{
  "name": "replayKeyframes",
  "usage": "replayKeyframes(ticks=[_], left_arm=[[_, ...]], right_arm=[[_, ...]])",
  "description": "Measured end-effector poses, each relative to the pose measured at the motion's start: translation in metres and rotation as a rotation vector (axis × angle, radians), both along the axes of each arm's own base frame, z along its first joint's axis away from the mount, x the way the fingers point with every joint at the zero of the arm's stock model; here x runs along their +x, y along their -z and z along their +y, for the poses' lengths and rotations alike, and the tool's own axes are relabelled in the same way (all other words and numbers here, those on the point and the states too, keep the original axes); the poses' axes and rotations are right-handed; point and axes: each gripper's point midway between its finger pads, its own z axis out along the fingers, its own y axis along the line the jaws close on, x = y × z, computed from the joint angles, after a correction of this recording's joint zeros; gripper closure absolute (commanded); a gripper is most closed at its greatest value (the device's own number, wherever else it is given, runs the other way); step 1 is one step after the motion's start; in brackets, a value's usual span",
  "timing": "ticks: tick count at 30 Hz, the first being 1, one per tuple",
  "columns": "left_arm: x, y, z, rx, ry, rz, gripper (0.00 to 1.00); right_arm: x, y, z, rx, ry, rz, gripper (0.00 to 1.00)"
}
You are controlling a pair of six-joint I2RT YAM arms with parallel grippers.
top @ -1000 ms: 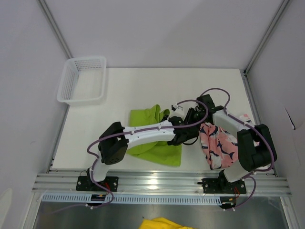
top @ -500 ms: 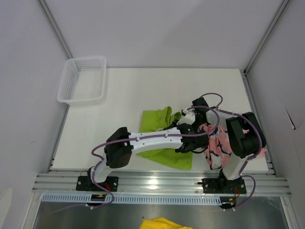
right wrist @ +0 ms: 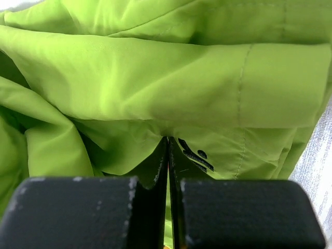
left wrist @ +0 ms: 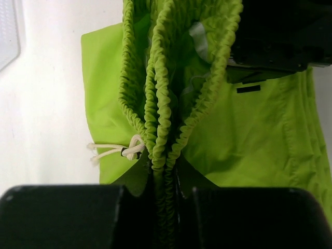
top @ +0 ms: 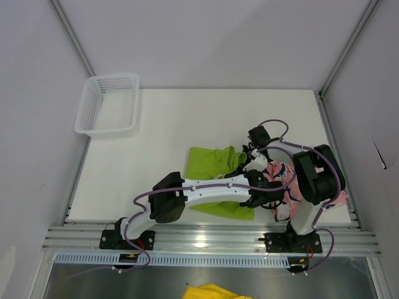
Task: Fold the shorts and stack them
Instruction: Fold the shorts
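On the white counter [top: 187, 118] the lime green shorts [top: 212, 163] lie bunched right of centre, just beside the pink shorts [top: 283, 180] at the near right. Folding the green pair looks to be the step in hand. The left claw [left wrist: 166, 176] is pinched narrow on its gathered waistband [left wrist: 155, 104], and the right claw [right wrist: 168, 155] is clamped tight on a fold of its cloth. Next, I judge, both must spread that cloth taut and lay it flat.

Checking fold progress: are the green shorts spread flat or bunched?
Bunched: the lime green shorts have their waistband gathered into ridges in the left gripper, with loose folds at the right gripper.
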Motion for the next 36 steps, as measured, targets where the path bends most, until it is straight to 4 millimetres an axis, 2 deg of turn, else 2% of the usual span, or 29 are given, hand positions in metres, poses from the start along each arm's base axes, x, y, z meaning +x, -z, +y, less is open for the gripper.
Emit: replayKeyframes(ticks=[4, 20, 26, 31, 36], left_arm=[[0.001, 0.006, -0.008, 0.002, 0.003, 0.006, 0.99], [0.001, 0.023, -0.016, -0.002, 0.024, 0.012, 0.97], [0.0, 0.04, -0.008, 0.025, 0.025, 0.016, 0.98], [-0.001, 0.053, 0.005, 0.066, 0.02, 0.026, 0.98], [0.0, 0.051, 0.007, 0.055, 0.017, 0.024, 0.99]], right_arm=[[0.0, 0.0, 0.0, 0.0, 0.001, -0.001, 0.99], [0.005, -0.001, -0.003, 0.028, 0.012, -0.002, 0.97], [0.007, -0.006, -0.005, 0.06, 0.019, 0.004, 0.94], [0.014, -0.024, -0.006, 0.088, 0.024, -0.02, 0.92], [0.028, -0.047, -0.011, 0.088, 0.026, -0.088, 0.91]])
